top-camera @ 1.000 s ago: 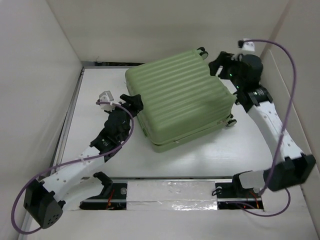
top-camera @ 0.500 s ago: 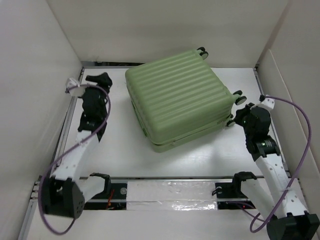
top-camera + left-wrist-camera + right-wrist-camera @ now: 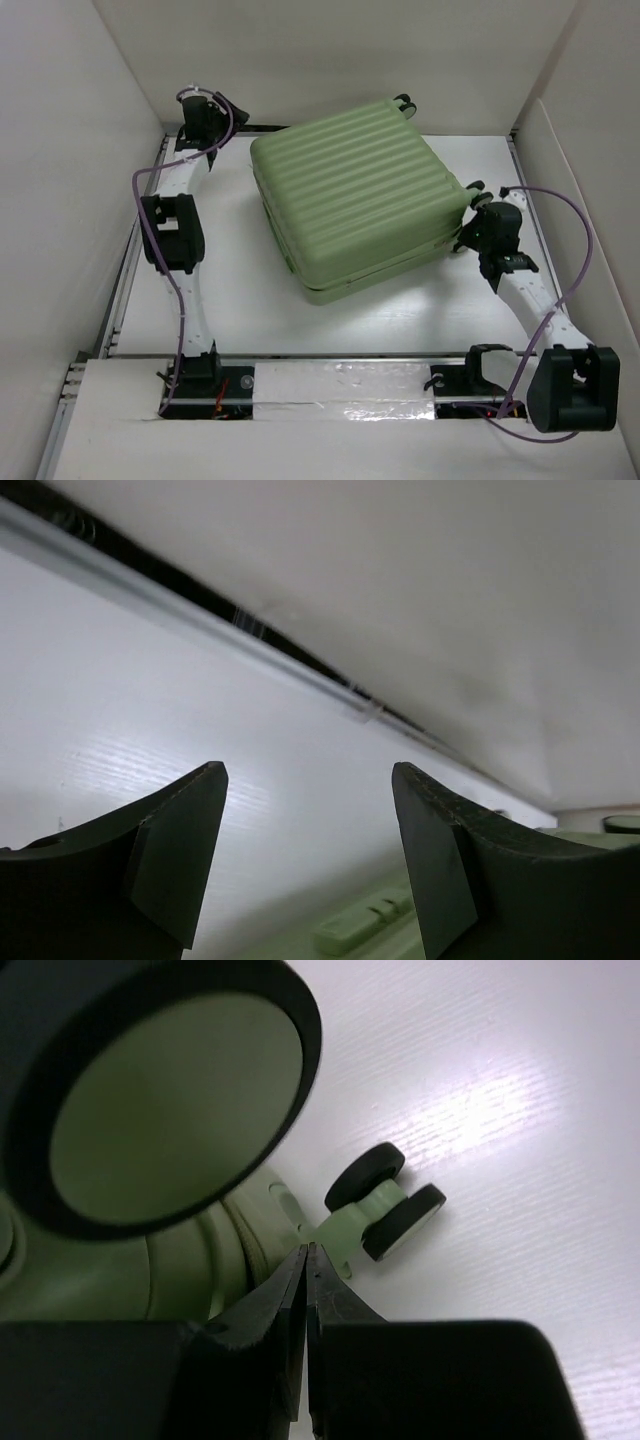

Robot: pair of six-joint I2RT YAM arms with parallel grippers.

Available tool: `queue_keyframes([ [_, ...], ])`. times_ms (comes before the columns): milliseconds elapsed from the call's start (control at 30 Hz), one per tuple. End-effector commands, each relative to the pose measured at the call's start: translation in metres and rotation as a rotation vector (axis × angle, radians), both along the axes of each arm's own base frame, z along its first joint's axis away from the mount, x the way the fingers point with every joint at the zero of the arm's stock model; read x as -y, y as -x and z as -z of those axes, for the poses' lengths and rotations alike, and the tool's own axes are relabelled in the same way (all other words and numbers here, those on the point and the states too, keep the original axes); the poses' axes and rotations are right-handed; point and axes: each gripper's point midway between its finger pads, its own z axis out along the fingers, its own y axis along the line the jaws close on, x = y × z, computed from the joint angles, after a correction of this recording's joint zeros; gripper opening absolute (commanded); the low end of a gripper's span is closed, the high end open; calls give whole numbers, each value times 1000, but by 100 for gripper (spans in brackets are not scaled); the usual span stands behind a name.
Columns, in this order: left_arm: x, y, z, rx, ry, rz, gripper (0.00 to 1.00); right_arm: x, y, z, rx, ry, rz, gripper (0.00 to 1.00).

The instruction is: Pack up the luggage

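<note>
luggage (image 3: 355, 195) lay flat and shut on the table (image 3: 240, 310) | left gripper (image 3: 310, 780) off its far left corner, jaws wide, empty | right gripper (image 3: 306, 1260) beside its right wheels (image 3: 385, 1200), jaws pressed together, empty | step: likely closing up | next: probably press the lid tight
</note>
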Motion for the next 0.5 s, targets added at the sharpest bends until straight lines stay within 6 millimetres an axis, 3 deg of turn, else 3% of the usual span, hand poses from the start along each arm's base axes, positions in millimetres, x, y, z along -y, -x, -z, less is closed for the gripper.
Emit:
queue_keyframes([
  [0,7,-4,8,-25,23,135,65,-9,-36,-49,190,5,-80,10],
  [133,27,-9,33,-25,10,198,65,-24,-47,-51,195,-15,-166,13],
  [200,48,-7,42,-16,16,244,66,-26,-53,-51,194,-22,-177,13],
  [367,78,7,53,26,69,352,66,-37,-61,-55,199,-43,-234,15],
  [400,77,13,64,12,64,356,66,-37,-64,-60,210,-44,-239,15],
  [467,78,20,51,61,37,328,65,-38,-69,-59,204,-46,-243,15],
])
